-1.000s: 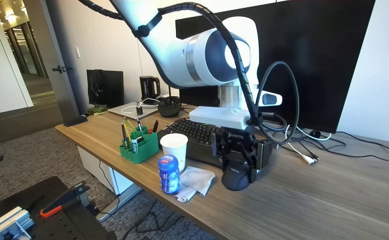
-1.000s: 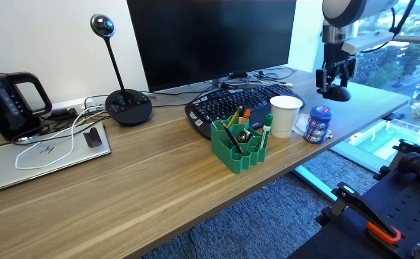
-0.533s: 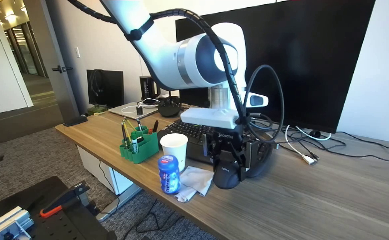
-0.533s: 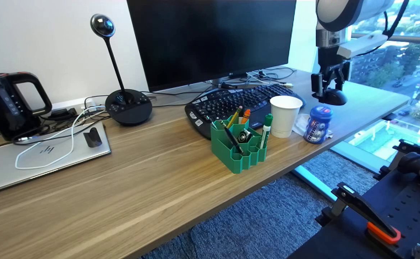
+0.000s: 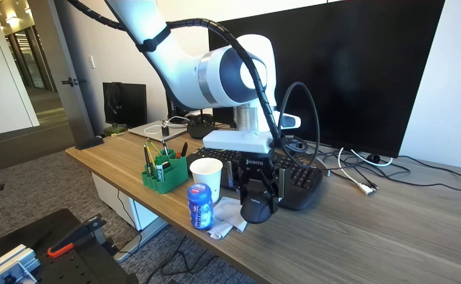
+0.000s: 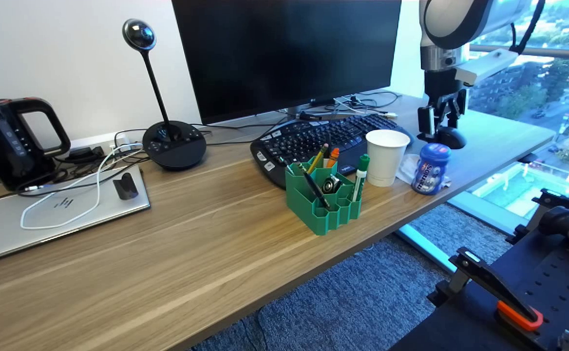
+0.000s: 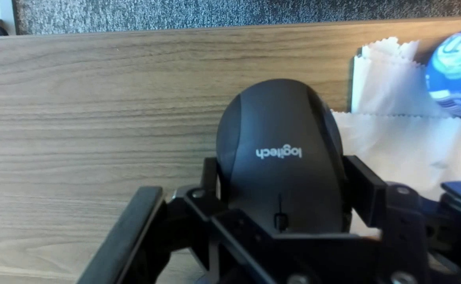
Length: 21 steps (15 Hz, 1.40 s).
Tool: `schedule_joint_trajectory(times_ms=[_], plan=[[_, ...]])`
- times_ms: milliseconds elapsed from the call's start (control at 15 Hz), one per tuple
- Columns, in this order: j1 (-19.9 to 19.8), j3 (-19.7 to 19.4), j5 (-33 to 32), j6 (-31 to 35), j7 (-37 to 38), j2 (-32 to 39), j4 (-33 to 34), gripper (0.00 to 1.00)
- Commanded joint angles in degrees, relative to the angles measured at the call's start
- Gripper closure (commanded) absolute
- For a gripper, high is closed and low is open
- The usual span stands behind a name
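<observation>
A dark grey, egg-shaped plastic computer mouse (image 7: 280, 130) is filling the centre of the wrist view. Its matte top panel is narrowing toward the rounded rear between darker side strips, and a small black scroll wheel (image 7: 281, 221) is showing at the lower end. The black, jointed claw (image 7: 282, 175) is grasping the mouse, its two fingers (image 7: 364, 189) pressing on opposite flanks. In an exterior view the mouse is appearing below the centre of the frame, just in front of a folded white cloth (image 5: 227, 213) with zigzag edges; whether a gap is separating it from the wood-grain worktop (image 5: 353, 236) is hard to tell.

Pale lettering on the mouse is reading "logitech", upside down in the wrist view. The claw's housing is carrying the word "ROBOTIQ", and a blue, round plastic bottle (image 6: 429, 170) is bearing the name "mentos".

Compared with a second ago, claw and mouse are appearing farther left in both exterior views. The mouse is now hiding the right corner of the cloth, and more of the black, curved keyboard (image 5: 303, 193) is showing to the right of the claw. The bottle, the tall white paper cup (image 5: 206, 179) and the green plastic pen holder (image 6: 301, 204) are keeping their places on the worktop.
</observation>
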Motion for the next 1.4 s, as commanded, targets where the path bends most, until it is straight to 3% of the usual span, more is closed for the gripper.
schedule_joint_trajectory(times_ms=[0,1333], plan=[[-0.2,0.9,-1.5,1.9,-3.4,-2.4,-2.7,0.47],[0.7,1.4,-3.4,5.4,-5.9,-2.1,-5.1,0.45]])
